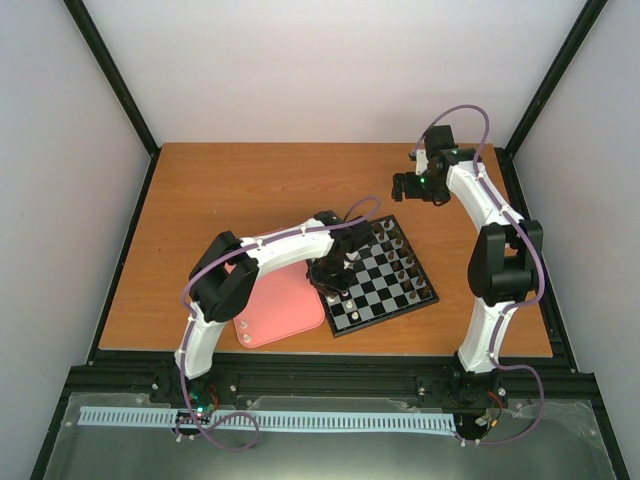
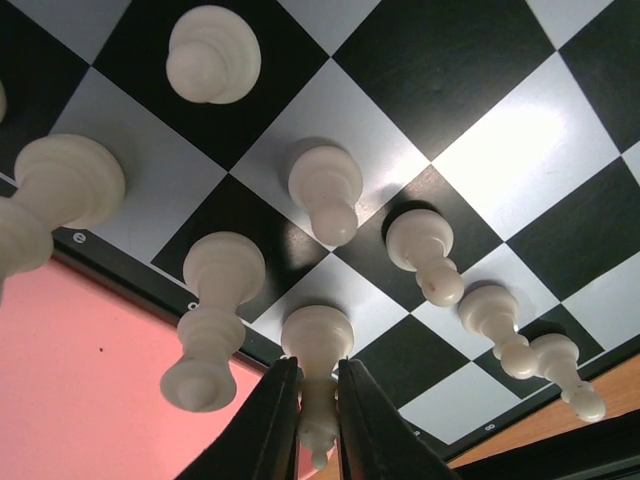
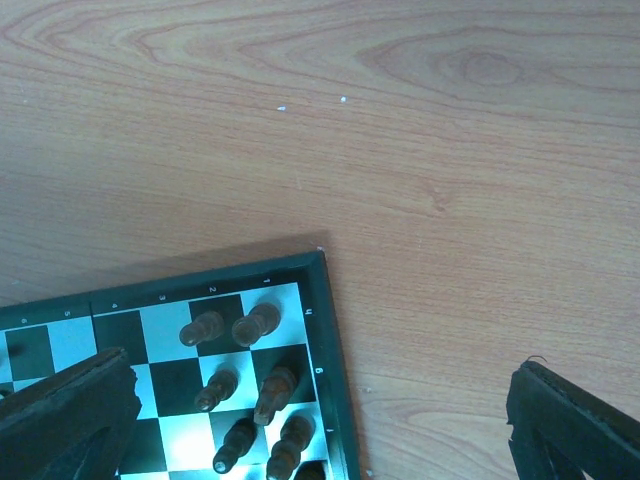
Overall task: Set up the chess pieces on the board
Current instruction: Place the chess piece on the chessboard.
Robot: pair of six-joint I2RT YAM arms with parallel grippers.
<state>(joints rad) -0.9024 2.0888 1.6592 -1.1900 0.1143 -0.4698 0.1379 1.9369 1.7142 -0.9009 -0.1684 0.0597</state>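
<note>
Leftmost, the pink tray (image 1: 270, 315) lies on the wooden table (image 1: 200, 200), just beside the board (image 1: 395, 290). Over the board's tray-side edge, the left gripper (image 2: 318, 425) has its fingers (image 2: 270, 425) pinched nearly together on the top of one cream piece (image 2: 318, 345), whose base stands on a silvery square next to the rim. More cream pieces (image 2: 325, 190) stand upright on neighbouring squares in two rows. Toward the board's far side, dark brown pieces (image 3: 255, 325) stand on the corner squares. Rightmost, the right gripper (image 3: 322, 420) hovers above the table beyond that corner, its fingers (image 3: 65, 415) spread wide, holding nothing, with only wood grain and the board's corner showing between them.
</note>
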